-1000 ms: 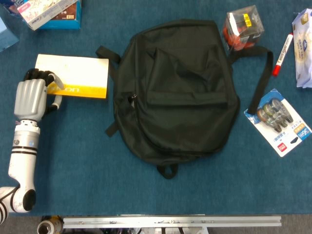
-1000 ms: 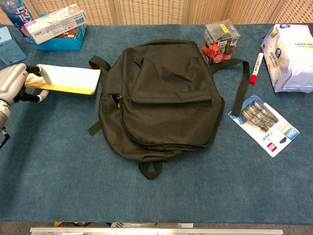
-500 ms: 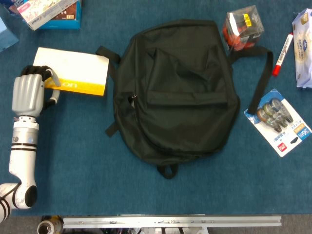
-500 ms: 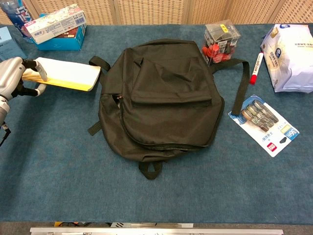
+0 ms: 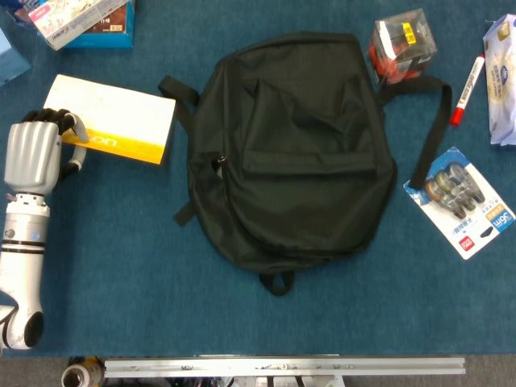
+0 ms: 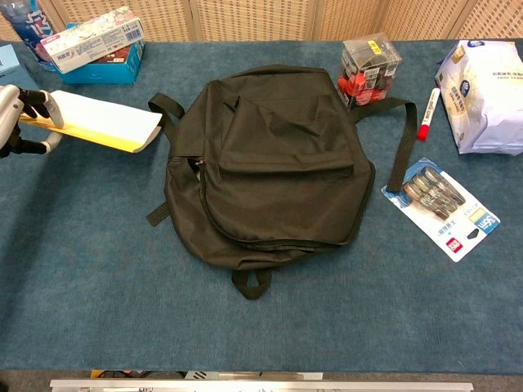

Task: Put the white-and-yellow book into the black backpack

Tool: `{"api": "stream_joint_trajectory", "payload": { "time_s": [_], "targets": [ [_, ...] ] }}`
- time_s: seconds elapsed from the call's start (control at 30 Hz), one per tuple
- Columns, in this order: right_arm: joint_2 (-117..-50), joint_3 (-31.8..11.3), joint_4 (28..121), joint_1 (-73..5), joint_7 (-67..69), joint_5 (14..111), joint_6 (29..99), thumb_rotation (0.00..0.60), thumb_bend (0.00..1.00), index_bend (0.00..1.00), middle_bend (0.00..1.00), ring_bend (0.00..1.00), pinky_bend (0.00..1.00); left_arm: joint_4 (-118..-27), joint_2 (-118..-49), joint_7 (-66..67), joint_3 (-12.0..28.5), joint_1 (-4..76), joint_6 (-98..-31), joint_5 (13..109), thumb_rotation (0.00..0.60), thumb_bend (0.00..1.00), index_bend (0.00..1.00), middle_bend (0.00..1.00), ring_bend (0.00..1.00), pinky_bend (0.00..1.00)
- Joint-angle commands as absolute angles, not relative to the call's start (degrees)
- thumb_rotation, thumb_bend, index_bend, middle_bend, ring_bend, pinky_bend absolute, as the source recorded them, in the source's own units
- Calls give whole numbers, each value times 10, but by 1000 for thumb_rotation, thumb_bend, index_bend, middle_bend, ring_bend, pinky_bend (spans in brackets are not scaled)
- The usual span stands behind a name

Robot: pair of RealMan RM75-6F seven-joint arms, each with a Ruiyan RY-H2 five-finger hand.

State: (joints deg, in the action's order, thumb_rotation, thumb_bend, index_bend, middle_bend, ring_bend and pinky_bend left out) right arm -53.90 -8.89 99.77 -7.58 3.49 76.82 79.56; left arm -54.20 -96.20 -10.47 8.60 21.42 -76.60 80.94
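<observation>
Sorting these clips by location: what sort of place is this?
Likely an indoor lab tabletop: blue cloth-covered table, woven screen panels behind, an aluminium rail along the near edge.

We see a table covered in blue carpet-like cloth (image 6: 98, 269), filling both views. Along its edge at 6 o'clock runs a slotted aluminium rail (image 5: 282, 367), with grey floor showing beneath it in the head view. At 12 o'clock in the chest view, behind the table's far edge, stands a row of woven wicker-pattern screen panels (image 6: 253, 18) with pale wooden uprights. Lighting is even and diffuse.
</observation>
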Motion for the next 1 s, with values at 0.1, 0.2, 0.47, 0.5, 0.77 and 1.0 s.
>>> {"api": "stream_joint_trajectory", "payload": {
  "time_s": [0.1,0.2,0.47,0.5,0.77,1.0],
  "targets": [
    [-542,-86,1008,-85,24,778,786,600,137,76,299,184,410,-545,-945,-146,82,211,-805,838,600,346,638,551,438,438],
    [-545,-83,1016,-95,15,787,773,600,136,75,299,184,410,-552,-935,-165,80,208,-827,851,600,346,640,553,440,448],
    [-544,-70,1050,-129,0,829,727,600,137,76,299,184,410,-591,-905,-179,74,194,-870,874,600,346,641,555,442,451],
    [-543,-68,1058,-136,0,837,717,600,136,76,299,184,410,-597,-901,-178,73,193,-876,876,600,346,642,556,443,451],
    [-547,-51,1104,-197,6,881,626,600,81,76,299,184,410,-645,-876,-173,58,180,-899,899,600,346,643,557,444,451],
    [-565,-48,1127,-255,10,886,543,600,42,76,299,184,410,-670,-864,-162,49,171,-915,913,600,346,644,557,444,451]
  ]
}}
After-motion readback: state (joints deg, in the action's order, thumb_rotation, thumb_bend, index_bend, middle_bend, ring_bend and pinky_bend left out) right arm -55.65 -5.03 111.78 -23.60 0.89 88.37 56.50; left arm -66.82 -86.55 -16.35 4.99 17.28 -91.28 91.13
